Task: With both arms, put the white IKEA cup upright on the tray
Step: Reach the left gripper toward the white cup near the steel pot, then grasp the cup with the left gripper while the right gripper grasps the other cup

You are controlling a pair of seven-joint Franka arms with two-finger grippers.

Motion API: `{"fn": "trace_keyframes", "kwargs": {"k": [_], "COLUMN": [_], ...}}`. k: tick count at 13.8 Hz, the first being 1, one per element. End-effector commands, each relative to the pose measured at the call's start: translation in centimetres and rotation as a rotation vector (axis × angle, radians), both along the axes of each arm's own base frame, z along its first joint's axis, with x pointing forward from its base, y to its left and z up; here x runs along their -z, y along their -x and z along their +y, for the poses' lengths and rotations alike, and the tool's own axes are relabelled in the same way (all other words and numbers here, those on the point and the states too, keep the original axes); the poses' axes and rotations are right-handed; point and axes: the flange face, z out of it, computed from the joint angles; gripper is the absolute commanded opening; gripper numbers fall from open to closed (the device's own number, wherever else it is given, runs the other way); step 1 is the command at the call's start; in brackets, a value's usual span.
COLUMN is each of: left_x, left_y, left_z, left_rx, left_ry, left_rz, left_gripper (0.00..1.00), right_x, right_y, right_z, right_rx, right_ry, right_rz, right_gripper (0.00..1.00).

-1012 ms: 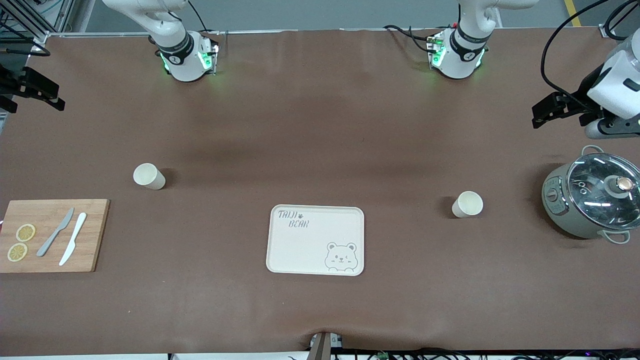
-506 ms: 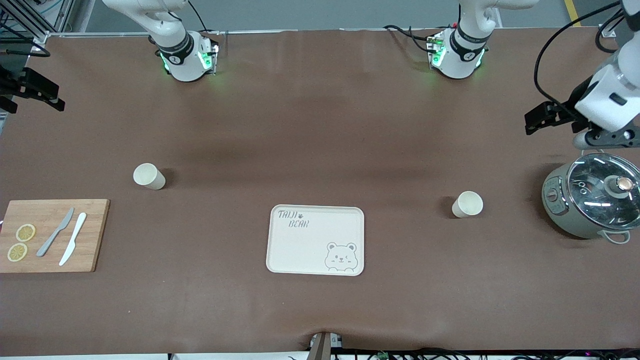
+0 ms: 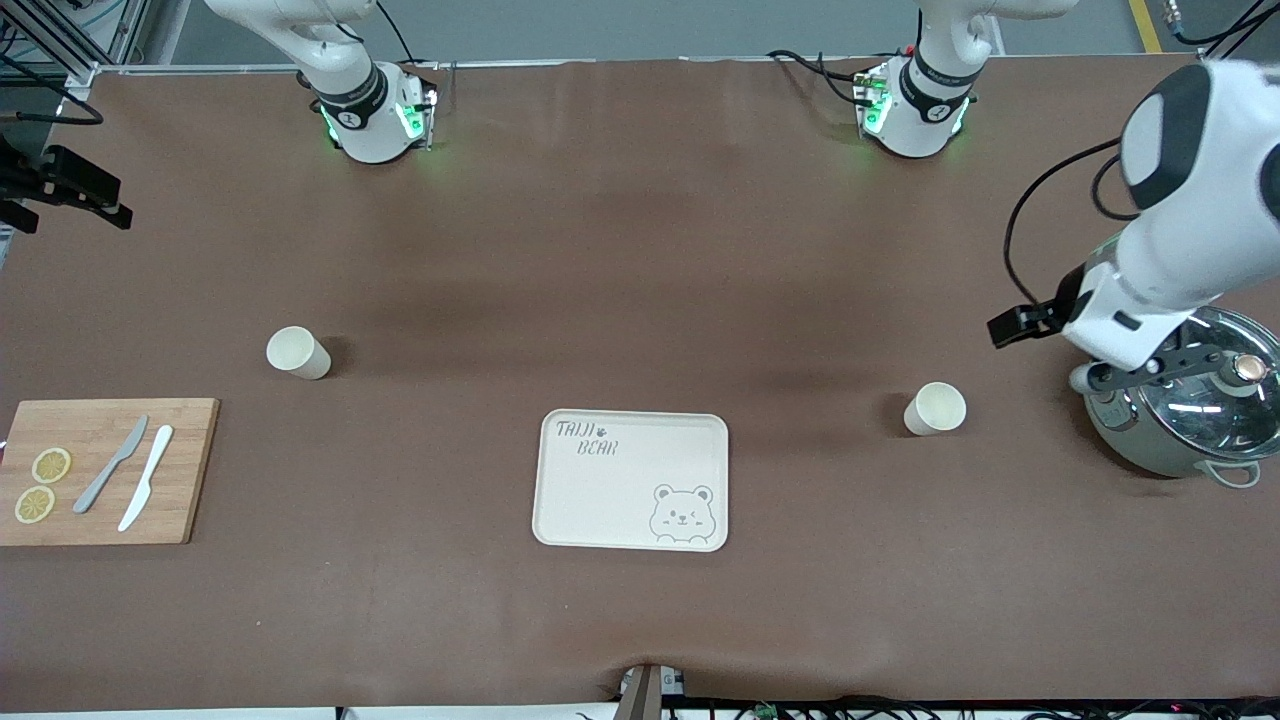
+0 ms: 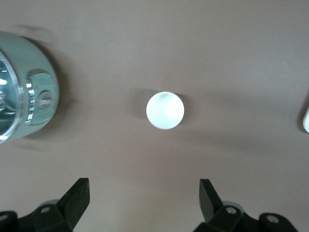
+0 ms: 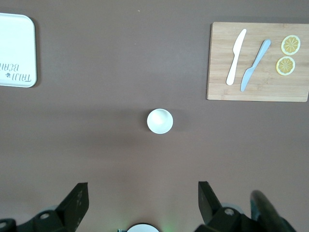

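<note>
Two white cups stand mouth up on the brown table. One cup (image 3: 298, 353) (image 5: 160, 121) is toward the right arm's end. The second cup (image 3: 935, 408) (image 4: 165, 110) is toward the left arm's end. Between them, nearer the front camera, lies the cream tray (image 3: 600, 500) (image 5: 17, 48) with nothing on it. My left gripper (image 3: 1020, 325) (image 4: 144, 186) hangs open in the air beside the pot, with the second cup ahead of its fingers. At the right arm's end of the table my right gripper (image 3: 75, 190) (image 5: 143, 188) hangs open, high above the first cup.
A grey-green pot with a glass lid (image 3: 1185, 400) (image 4: 24, 96) stands at the left arm's end, partly under the left arm. At the right arm's end a wooden cutting board (image 3: 100, 470) (image 5: 258, 63) holds two knives and two lemon slices.
The left arm has swung down and inward, from the table's edge to over the pot beside the cup. The right gripper has barely shifted. Cups and tray have not moved.
</note>
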Motion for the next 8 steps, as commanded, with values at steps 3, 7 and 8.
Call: {"fn": "trace_keyframes", "kwargs": {"k": [3,7,8], "left_x": [7.8,15.7,17.4], "left_y": [0.1,-1.8,-2.1], "left_z": [-0.9,1.4,1.4], "left_rx": [0.006,-0.028,-0.029], "left_ry": [0.004,0.009,0.008], "left_rz": [-0.028,0.035,0.038], "left_gripper": [1.00,1.00,1.00], "right_x": [5.4,6.5,7.4], "right_y": [-3.4,-3.5,-3.7], "right_z": [-1.4,-3.0,-3.4], "right_rx": [0.006,0.037,0.046], "right_ry": [0.018,0.036,0.034], "right_rz": [0.107,0.127,0.138], "right_gripper": [1.00,1.00,1.00]}}
